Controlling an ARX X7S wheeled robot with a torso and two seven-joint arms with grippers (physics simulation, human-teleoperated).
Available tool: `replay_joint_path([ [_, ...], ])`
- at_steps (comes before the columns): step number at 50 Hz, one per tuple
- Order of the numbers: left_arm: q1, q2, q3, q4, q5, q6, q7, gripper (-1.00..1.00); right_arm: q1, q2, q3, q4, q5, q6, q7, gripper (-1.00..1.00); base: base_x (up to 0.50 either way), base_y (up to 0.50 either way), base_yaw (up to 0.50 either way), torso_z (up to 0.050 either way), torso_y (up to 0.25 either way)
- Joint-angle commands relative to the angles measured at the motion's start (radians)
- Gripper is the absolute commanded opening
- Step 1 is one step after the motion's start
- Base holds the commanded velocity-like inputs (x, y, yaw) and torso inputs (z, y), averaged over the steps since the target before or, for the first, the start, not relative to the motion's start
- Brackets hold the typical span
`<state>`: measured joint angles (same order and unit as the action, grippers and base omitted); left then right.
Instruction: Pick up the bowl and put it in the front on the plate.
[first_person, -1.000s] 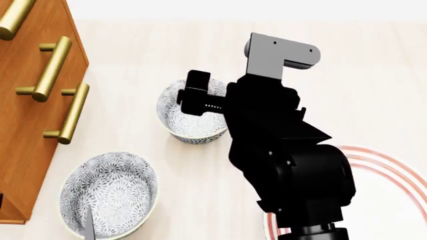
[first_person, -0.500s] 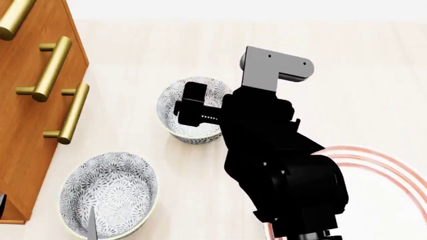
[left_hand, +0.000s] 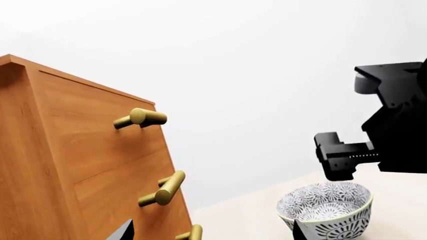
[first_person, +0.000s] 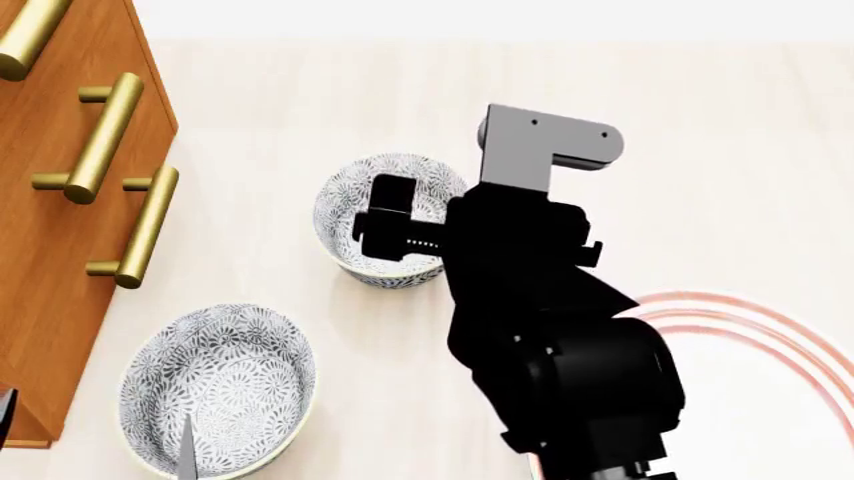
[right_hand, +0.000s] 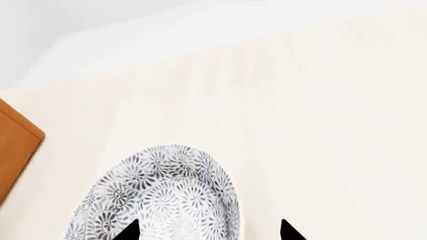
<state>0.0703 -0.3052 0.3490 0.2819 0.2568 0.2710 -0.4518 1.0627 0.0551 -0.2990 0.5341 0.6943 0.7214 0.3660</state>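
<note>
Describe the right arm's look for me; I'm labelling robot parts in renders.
The right arm is glossy black with chunky, angular housings. Its black gripper block carries a row of tiny white dots. No cables show.

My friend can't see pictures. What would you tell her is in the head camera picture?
A big black robot arm reaches over a pale table, its right tool hanging over a small flowery bowl. Another flowery bowl sits nearer on the left, beside a wooden cabinet with gold handles. A white plate with red rings peeks out at the right.
</note>
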Motion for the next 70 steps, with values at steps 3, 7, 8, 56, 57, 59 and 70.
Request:
replay_joint_path([
  [3, -0.001, -0.004, 0.006, -0.003, -0.002, 0.001, -0.004, 1.00, -0.004, 0.003, -0.036, 0.019, -0.004, -0.029, -0.003, 1.00, 0.00, 0.00, 0.00, 0.000, 0.000],
  [7, -0.002, -0.005, 0.008, -0.004, -0.002, 0.001, -0.005, 1.00, -0.002, 0.000, -0.042, 0.031, -0.002, -0.037, -0.005, 1.00, 0.00, 0.00, 0.00, 0.000, 0.000],
  [8, -0.002, -0.006, 0.008, -0.005, -0.002, 0.001, -0.005, 1.00, -0.002, 0.000, -0.044, 0.032, 0.000, -0.037, -0.004, 1.00, 0.00, 0.00, 0.00, 0.000, 0.000],
  [56, -0.011, -0.017, 0.028, -0.010, -0.017, -0.013, -0.008, 1.00, 0.088, -0.019, -0.083, 0.181, 0.099, -0.025, 0.035, 1.00, 0.00, 0.00, 0.00, 0.000, 0.000],
  [57, -0.011, -0.017, 0.029, -0.008, -0.017, -0.016, -0.007, 1.00, 0.090, -0.019, -0.083, 0.182, 0.103, -0.020, 0.038, 1.00, 0.00, 0.00, 0.00, 0.000, 0.000],
  [59, -0.011, -0.017, 0.030, -0.010, -0.017, -0.014, -0.008, 1.00, 0.093, -0.019, -0.086, 0.187, 0.105, -0.022, 0.039, 1.00, 0.00, 0.00, 0.00, 0.000, 0.000],
  [70, -0.014, -0.020, 0.036, -0.018, -0.021, -0.011, -0.010, 1.00, 0.100, -0.025, -0.105, 0.238, 0.113, -0.045, 0.031, 1.00, 0.00, 0.00, 0.00, 0.000, 0.000],
])
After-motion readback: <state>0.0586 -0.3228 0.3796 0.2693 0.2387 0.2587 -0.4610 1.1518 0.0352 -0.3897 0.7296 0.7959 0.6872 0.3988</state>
